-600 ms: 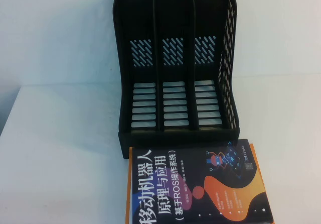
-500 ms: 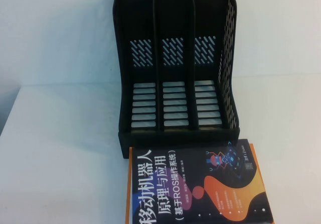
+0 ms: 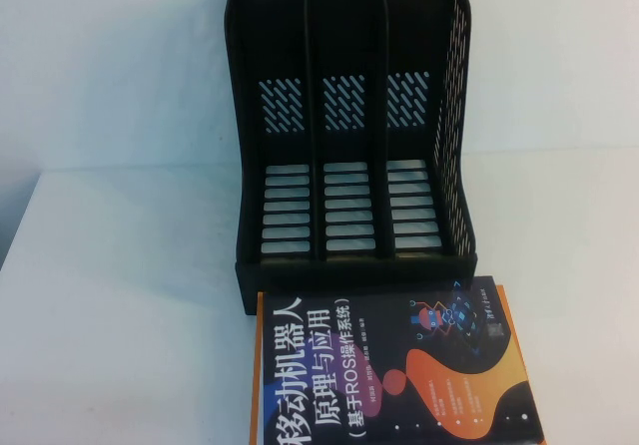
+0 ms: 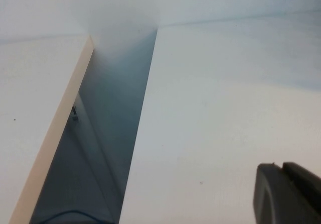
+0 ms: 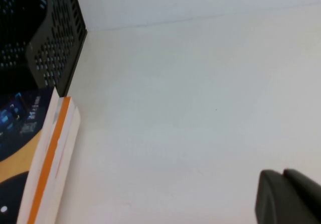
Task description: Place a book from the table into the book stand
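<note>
Because the high view shows neither arm, you only find the grippers in the wrist views. The white desk [image 3: 120,295] fills most of every picture. On it stands the black book stand [image 3: 349,136], upright, with three slots, a slatted base and perforated back and sides. Just in front of it, touching or nearly touching its front lip, the book [image 3: 394,365] lies flat: dark cover, large white Chinese title, orange, red and purple blobs. It rests on top of a white book with an orange border [image 5: 52,153], whose edge you see best from the right wrist.

The right gripper [image 5: 291,196] hangs over bare desk, with the book and the stand's perforated corner well off to its side; its fingers are shut on nothing. The left gripper [image 4: 288,191] is clenched on nothing, over bare desk beside a gap between desk panels [image 4: 108,133].
</note>
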